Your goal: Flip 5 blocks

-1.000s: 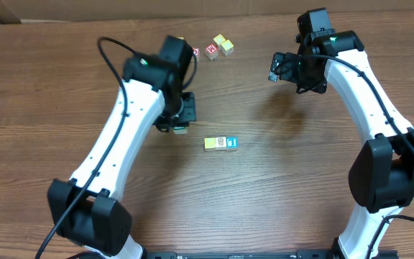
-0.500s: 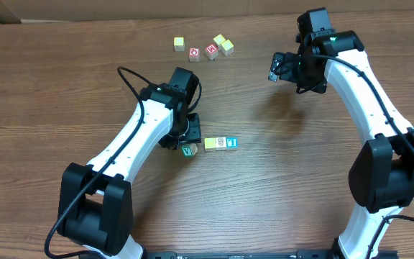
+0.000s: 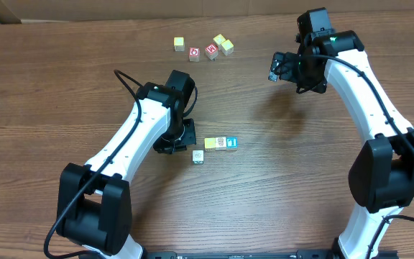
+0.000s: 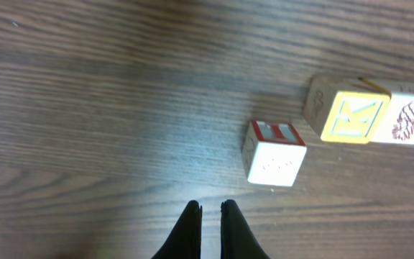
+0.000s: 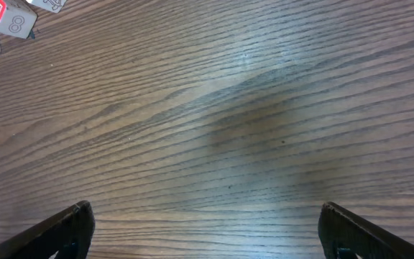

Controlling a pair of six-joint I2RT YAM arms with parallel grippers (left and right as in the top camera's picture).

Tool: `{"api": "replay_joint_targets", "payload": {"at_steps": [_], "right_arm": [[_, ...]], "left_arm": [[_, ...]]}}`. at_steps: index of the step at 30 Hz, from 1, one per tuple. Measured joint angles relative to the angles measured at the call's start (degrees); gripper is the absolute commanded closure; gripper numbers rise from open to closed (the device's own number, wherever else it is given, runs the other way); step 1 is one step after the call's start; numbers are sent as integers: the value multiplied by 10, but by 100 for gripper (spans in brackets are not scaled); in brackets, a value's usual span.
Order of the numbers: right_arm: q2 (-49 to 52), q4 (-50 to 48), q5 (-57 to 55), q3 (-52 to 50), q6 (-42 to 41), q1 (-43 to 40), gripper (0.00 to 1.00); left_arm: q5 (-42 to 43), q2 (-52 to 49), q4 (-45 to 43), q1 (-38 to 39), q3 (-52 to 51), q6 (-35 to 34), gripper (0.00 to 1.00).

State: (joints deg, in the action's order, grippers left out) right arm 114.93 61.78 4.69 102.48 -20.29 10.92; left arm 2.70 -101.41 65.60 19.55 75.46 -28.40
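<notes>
Seemingly midway: block (image 3: 198, 156) lies loose near row (image 3: 221, 143), far yellow blocks (image 3: 225, 46) probably unflipped. Empty left gripper (image 4: 210, 207) pressed together; right gripper (image 5: 205, 219) spread.

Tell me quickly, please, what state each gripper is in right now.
Left gripper: closed, holding nothing; a block lies just ahead.
Right gripper: open, empty.

Wood-grain table (image 3: 279, 194), white block (image 3: 198, 156) beside three-block row (image 3: 221, 143), five cubes (image 3: 211, 51) clustered farther back

loose block (image 3: 198, 157) just beside block row (image 3: 221, 143)
</notes>
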Motion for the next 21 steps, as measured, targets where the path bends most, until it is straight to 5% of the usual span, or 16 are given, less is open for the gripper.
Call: {"api": "replay_joint_targets", "payload": {"at_steps": [21], "right_arm": [[0, 0, 0, 0, 0, 0, 0]], "left_arm": [[36, 0, -114, 78, -135, -64, 96]]}}
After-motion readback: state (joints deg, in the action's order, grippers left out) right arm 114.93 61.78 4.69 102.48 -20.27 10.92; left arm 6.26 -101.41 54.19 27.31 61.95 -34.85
